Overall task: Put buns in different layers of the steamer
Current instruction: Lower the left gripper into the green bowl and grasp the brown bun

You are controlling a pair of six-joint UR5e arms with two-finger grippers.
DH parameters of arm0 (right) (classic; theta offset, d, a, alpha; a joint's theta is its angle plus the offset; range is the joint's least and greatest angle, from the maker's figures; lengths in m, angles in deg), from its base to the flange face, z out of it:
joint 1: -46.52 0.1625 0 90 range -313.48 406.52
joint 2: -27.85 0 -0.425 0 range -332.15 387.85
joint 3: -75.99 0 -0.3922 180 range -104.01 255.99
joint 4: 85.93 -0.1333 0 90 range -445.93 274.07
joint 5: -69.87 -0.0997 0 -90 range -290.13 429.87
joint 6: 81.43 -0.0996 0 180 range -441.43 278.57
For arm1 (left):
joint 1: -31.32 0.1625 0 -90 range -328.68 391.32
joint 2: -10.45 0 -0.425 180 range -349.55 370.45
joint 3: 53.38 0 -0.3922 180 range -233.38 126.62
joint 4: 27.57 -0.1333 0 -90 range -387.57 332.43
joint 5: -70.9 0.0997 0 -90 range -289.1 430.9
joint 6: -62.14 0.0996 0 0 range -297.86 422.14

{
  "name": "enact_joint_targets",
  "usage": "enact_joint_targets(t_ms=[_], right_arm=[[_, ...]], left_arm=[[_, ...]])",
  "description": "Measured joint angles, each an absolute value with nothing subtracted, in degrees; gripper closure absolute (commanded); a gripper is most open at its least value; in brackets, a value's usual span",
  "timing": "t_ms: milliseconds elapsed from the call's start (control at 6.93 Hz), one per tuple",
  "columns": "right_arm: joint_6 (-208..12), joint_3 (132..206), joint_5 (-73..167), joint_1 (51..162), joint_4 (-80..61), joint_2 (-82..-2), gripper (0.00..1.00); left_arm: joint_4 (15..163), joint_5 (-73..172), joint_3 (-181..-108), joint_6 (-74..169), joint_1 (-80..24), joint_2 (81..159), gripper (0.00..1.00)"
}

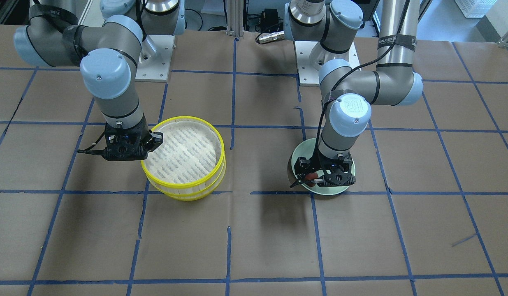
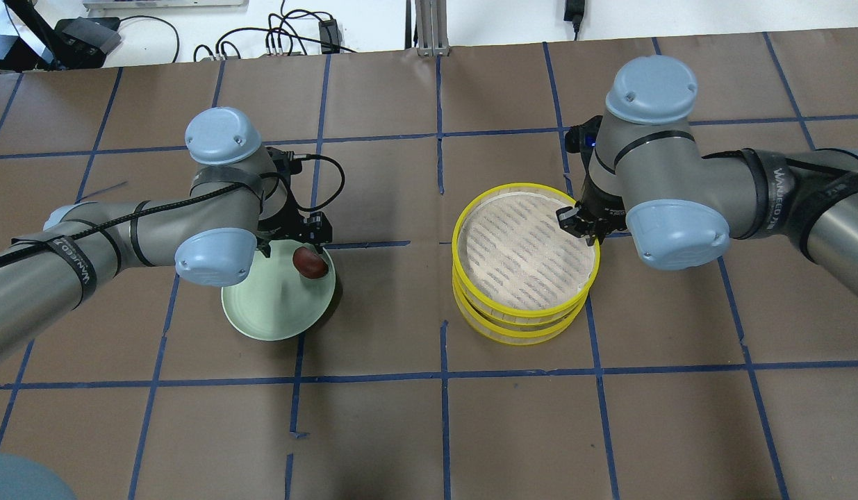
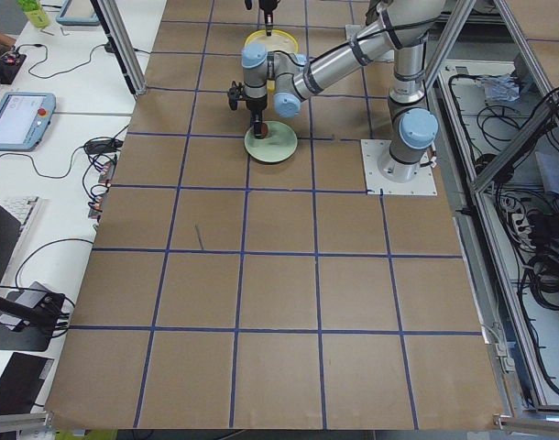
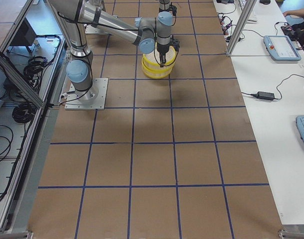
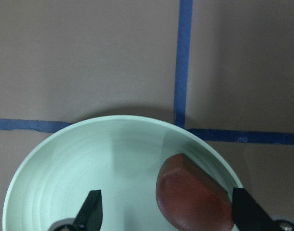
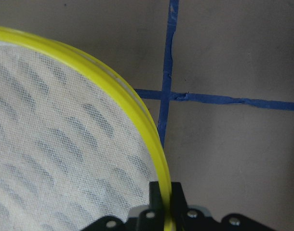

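The dark reddish-brown bun (image 2: 309,262) lies at the edge of a pale green dish (image 2: 276,309). My left gripper (image 5: 168,214) is open and low over the dish, and its fingers (image 5: 91,211) stand on either side of the bun (image 5: 193,197). The yellow-rimmed steamer (image 2: 524,257) stands stacked, and its top white liner is bare. My right gripper (image 6: 167,199) is shut on the top layer's yellow rim (image 6: 137,110); it also shows in the overhead view (image 2: 581,223). The white bun is not in view.
The table is brown paper marked with a blue tape grid (image 2: 439,246). The dish (image 1: 340,190) and the steamer (image 1: 184,158) stand about one grid square apart. The arm bases (image 1: 155,57) are at the robot's edge.
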State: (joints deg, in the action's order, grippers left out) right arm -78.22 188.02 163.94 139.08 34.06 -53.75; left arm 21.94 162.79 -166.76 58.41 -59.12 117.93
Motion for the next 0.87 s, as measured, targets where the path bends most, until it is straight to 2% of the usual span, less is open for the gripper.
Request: enact_joint_targets(t_ms=[144, 288, 433, 577, 865], right_arm=[[-78.2, 188.4, 164.0, 139.1, 34.1, -53.8, 0.93], [-78.2, 188.7, 164.2, 139.1, 34.1, -53.8, 0.93], [-78.2, 189.0, 164.6, 139.1, 34.2, -53.9, 0.93], [-78.3, 189.2, 164.8, 139.1, 34.2, -53.9, 0.92], [-78.3, 189.4, 164.9, 139.3, 34.2, -54.0, 0.91]], left_arm=[[22.0, 162.1, -167.0, 58.4, -59.1, 118.0, 0.22], [22.0, 161.1, -167.3, 58.4, -59.1, 118.0, 0.47], [22.5, 160.6, -167.5, 58.4, -59.1, 118.1, 0.65], [23.4, 160.3, -167.6, 58.4, -59.2, 118.1, 0.78], [24.0, 160.2, -167.6, 58.4, -59.2, 118.1, 0.87]])
